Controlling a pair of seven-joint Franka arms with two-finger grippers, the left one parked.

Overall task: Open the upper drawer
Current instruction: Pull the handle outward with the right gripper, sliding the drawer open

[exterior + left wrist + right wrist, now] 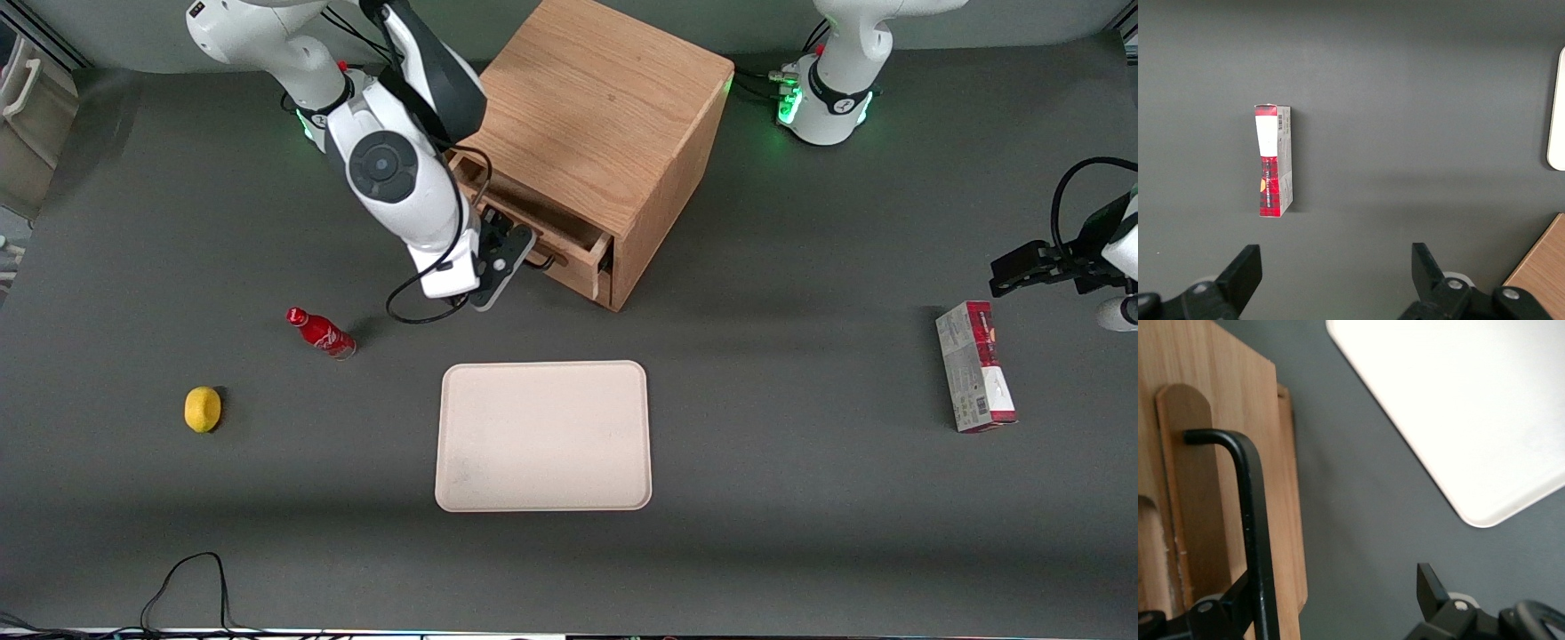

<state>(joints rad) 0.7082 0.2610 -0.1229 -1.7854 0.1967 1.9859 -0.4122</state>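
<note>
The light oak cabinet [596,116] stands at the middle of the table's back. Its upper drawer [573,249] is pulled partway out, showing the shallow wooden box. My right gripper [511,255] is at the drawer front, by the thin black bar handle [544,260]. In the right wrist view the gripper [1331,587] is open. The black handle [1253,520] runs just inside one finger [1231,603], over the wooden drawer front [1198,487]. The other finger [1429,587] hangs well apart over the grey table. Nothing is clamped.
A beige tray [542,436] lies nearer the front camera than the cabinet, seen also as the tray [1458,407] close to the gripper. A red bottle [322,332] and a lemon [203,409] lie toward the working arm's end. A red-and-white box [973,378] lies toward the parked arm's end.
</note>
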